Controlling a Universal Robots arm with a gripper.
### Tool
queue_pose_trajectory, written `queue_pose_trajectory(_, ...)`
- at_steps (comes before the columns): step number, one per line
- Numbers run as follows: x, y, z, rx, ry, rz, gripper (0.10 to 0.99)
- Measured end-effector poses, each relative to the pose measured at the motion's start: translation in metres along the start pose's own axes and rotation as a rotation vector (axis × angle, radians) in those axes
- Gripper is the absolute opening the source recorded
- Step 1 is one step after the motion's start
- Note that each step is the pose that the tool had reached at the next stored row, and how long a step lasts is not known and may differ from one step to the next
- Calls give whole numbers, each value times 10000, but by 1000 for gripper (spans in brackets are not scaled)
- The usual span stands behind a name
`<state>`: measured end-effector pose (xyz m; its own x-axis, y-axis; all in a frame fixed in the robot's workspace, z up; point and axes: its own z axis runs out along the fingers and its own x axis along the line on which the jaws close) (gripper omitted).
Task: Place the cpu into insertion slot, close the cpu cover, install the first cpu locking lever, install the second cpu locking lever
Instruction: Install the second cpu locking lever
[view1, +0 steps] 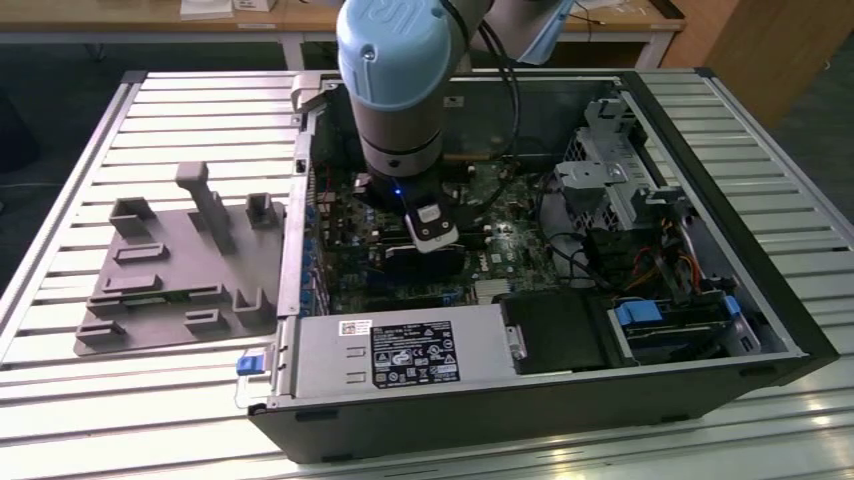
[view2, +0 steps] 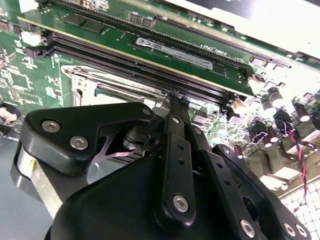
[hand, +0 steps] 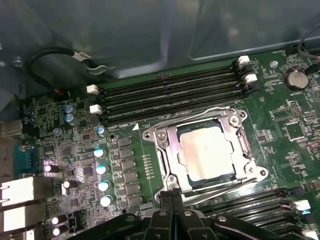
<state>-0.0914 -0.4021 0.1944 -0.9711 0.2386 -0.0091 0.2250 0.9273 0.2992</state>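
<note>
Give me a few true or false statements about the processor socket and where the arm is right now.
1. The cpu sits in the insertion slot. True.
2. The cpu cover is closed over the chip. True.
3. The gripper hangs outside the computer case. False: it is inside, at the socket's edge.
4. The grey fixture lies inside the case. False: it lies on the slatted table beside it.

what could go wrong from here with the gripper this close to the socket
1. The gripper sits at the edge of the cpu cover, which lies over the cpu; a push off line might scrape the green board beside it.
2. A thin locking lever runs right by the fingertips and could slip off them or bend.
3. Memory slots and capacitors crowd the socket, so a sideways move may knock them.
</note>
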Motion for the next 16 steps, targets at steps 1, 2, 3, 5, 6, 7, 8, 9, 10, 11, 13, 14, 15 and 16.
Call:
queue_pose_trajectory(1, 6, -4, 5, -23, 6, 3, 102)
queue_pose_trajectory(2, 9, -7, 9, -56, 16, 4, 102)
queue_pose_trajectory(3, 12, -9, 11, -95, 27, 7, 102)
queue_pose_trajectory(5, 13, -8, 13, -114, 29, 10, 102)
queue_pose_trajectory(6, 13, -8, 14, -116, 28, 10, 102)
queue_pose_trajectory(7, 13, -8, 14, -117, 28, 10, 102)
queue_pose_trajectory(8, 13, -8, 14, -118, 28, 10, 102)
queue_pose_trajectory(9, 13, -8, 15, -118, 28, 10, 102)
queue_pose_trajectory(10, 13, -9, 14, -124, 30, 10, 102)
queue_pose_trajectory(11, 14, -9, 15, -144, 33, 13, 102)
queue_pose_trajectory(13, 14, -9, 17, -204, 46, 17, 102)
queue_pose_trajectory(14, 14, -9, 17, -241, 54, 20, 102)
queue_pose_trajectory(15, 15, -9, 16, -269, 62, 23, 102)
queue_pose_trajectory(16, 16, -10, 17, -292, 68, 25, 102)
